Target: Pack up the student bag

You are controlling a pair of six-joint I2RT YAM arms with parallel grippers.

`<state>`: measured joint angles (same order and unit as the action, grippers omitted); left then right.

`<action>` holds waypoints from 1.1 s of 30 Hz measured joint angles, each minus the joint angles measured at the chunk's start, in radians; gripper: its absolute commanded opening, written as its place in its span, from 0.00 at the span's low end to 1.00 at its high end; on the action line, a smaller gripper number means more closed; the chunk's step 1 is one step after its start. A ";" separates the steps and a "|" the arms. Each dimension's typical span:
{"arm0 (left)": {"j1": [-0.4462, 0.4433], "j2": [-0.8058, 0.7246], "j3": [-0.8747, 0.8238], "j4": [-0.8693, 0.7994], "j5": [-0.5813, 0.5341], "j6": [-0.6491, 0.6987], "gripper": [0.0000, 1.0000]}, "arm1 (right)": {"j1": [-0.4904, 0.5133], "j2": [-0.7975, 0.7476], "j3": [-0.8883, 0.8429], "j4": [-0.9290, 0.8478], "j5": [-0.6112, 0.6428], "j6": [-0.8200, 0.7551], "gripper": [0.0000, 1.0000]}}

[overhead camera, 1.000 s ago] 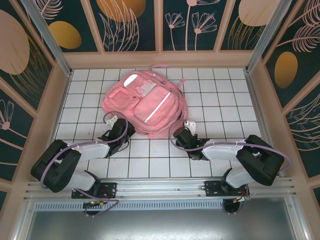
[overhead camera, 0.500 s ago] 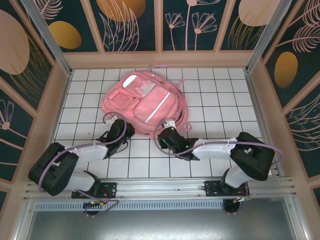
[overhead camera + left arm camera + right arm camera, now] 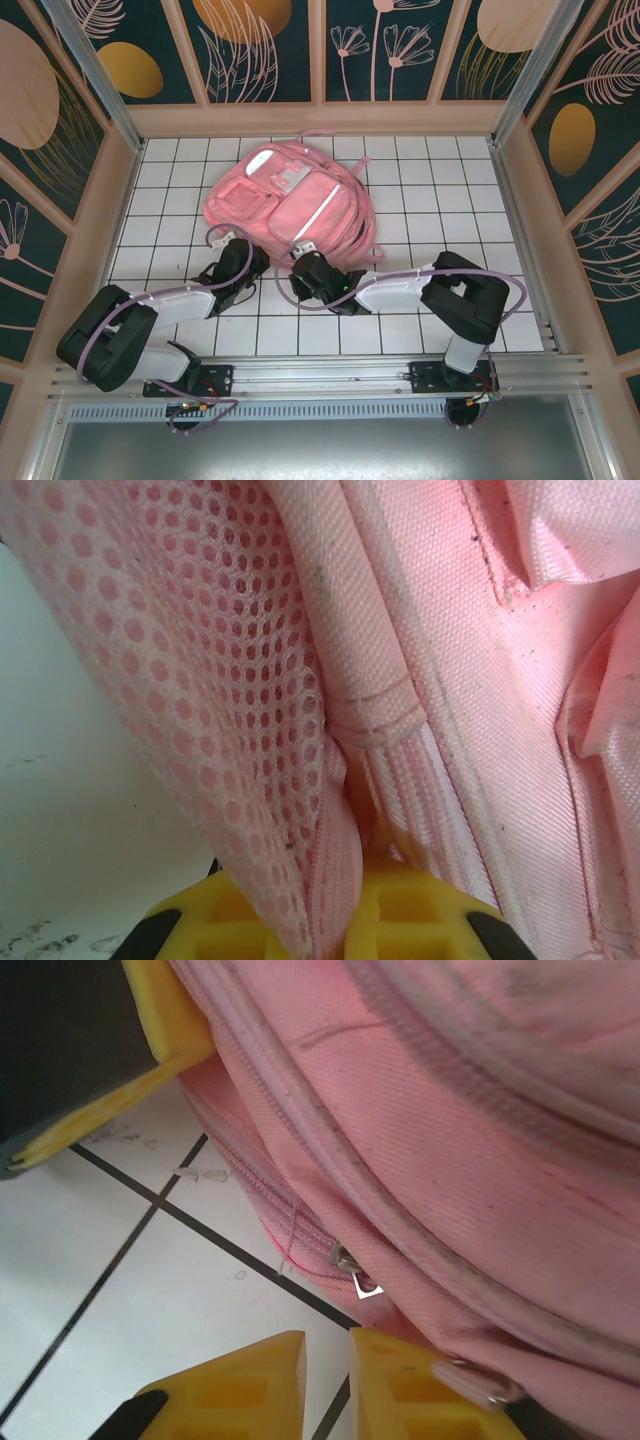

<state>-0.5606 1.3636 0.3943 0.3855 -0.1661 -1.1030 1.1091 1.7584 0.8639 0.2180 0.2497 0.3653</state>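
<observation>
The student bag (image 3: 290, 205) is a large pink backpack lying flat on the white tiled floor, front pockets up. My left gripper (image 3: 240, 262) sits at its near-left edge. In the left wrist view the yellow fingers (image 3: 420, 920) are shut on a fold of the student bag's (image 3: 440, 650) pink fabric, beside a mesh panel (image 3: 190, 650). My right gripper (image 3: 306, 266) is at the bag's near edge. Its jaws (image 3: 327, 1345) stand slightly open with only tile in the gap. A metal zipper pull (image 3: 352, 1266) lies just beyond them on the student bag (image 3: 450, 1110).
A second metal pull (image 3: 480, 1382) rests on top of my right finger. The left gripper's yellow finger (image 3: 165, 1020) shows at the upper left of the right wrist view. Patterned walls (image 3: 320, 50) enclose the floor; bare tiles (image 3: 450, 190) lie to the bag's right.
My right arm has swept left along the bag's near edge, from its right corner to its middle, and its jaws have parted slightly. The left gripper has stayed put, still gripping.
</observation>
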 measured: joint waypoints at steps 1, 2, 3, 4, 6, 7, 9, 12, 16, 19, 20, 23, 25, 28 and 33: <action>0.000 0.000 0.000 0.000 0.000 0.000 0.00 | 0.000 0.008 0.005 -0.003 0.004 -0.007 0.21; 0.000 0.000 0.000 0.000 0.001 0.000 0.00 | 0.000 0.015 0.010 -0.009 0.007 -0.017 0.21; 0.000 0.000 0.000 0.000 0.001 0.000 0.00 | 0.000 0.023 0.014 -0.014 0.011 -0.022 0.21; 0.000 0.000 0.000 0.000 0.001 0.000 0.00 | -0.001 0.027 0.017 -0.017 0.013 -0.027 0.21; 0.000 0.000 0.000 0.000 0.002 0.000 0.00 | -0.002 0.037 0.021 -0.023 0.018 -0.034 0.23; 0.000 0.000 0.000 0.000 0.002 0.000 0.00 | -0.003 0.041 0.024 -0.026 0.019 -0.037 0.23; 0.000 0.000 0.000 0.000 0.003 0.000 0.00 | -0.010 0.043 0.026 -0.032 0.014 -0.039 0.25; 0.000 0.000 0.000 0.001 0.007 0.000 0.00 | -0.036 0.043 0.026 -0.034 -0.035 -0.035 0.28; 0.000 0.000 0.000 0.007 0.013 0.000 0.00 | -0.096 0.042 0.018 -0.021 -0.156 -0.010 0.30; 0.000 0.000 0.000 0.008 0.024 0.000 0.00 | -0.141 0.029 -0.004 0.007 -0.255 0.018 0.30; 0.000 0.000 0.000 0.011 0.027 0.000 0.00 | -0.150 0.026 -0.010 0.015 -0.277 0.028 0.31; -0.001 0.000 0.000 0.012 0.028 0.000 0.00 | -0.170 0.016 -0.025 0.031 -0.318 0.053 0.31; -0.001 0.000 0.000 0.013 0.028 0.000 0.00 | -0.176 0.004 -0.036 0.034 -0.328 0.064 0.31; -0.001 0.000 0.000 0.014 0.028 0.000 0.00 | -0.178 -0.024 -0.051 0.033 -0.329 0.072 0.31; -0.001 0.000 0.000 0.014 0.028 0.000 0.00 | -0.180 -0.080 -0.073 0.026 -0.314 0.087 0.31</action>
<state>-0.5617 1.3636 0.3943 0.4000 -0.1383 -1.1030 0.9291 1.6787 0.7906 0.2443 -0.0647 0.4526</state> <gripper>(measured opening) 0.111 0.312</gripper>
